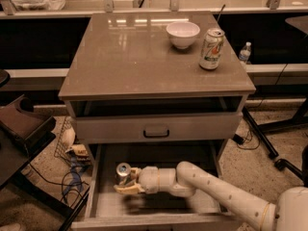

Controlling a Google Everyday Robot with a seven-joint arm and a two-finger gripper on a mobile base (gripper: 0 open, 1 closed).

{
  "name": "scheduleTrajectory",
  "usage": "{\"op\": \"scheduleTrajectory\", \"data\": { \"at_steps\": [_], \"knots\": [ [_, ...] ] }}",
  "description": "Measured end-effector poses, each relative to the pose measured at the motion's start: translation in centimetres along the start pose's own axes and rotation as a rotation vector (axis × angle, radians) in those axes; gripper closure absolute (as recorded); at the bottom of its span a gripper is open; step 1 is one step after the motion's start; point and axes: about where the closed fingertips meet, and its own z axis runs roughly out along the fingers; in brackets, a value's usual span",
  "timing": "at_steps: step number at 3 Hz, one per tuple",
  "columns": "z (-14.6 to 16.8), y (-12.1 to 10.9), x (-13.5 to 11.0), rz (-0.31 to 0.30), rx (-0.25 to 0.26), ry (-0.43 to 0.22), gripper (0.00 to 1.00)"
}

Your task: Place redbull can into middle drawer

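Note:
The redbull can (122,169), only its silver top and a little of its body showing, sits upright at the left side of the middle drawer (108,206), which is pulled out at the bottom of the cabinet. My gripper (126,181) reaches in from the right on its white arm and is shut around the can, with one pale finger (126,189) curling under its near side. The can's lower body is hidden by the gripper. Whether the can touches the drawer floor cannot be told.
Above the open drawer is a drawer front with a black handle (156,130). On the cabinet top (125,52) stand a white bowl (183,33) and a white-and-green can (211,48). Cables (72,177) lie on the floor at left. A chair base (279,153) stands at right.

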Motion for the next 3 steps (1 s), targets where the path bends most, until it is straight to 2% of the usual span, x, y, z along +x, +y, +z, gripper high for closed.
{"op": "scheduleTrajectory", "data": {
  "at_steps": [1, 2, 3],
  "knots": [
    [0.5, 0.2, 3.0, 0.015, 0.018, 0.015, 1.0],
    [1.3, 0.3, 6.3, 0.011, 0.0, 0.058, 1.0],
    [1.6, 0.4, 6.4, 0.012, -0.005, 0.06, 0.85]
  ]
}}
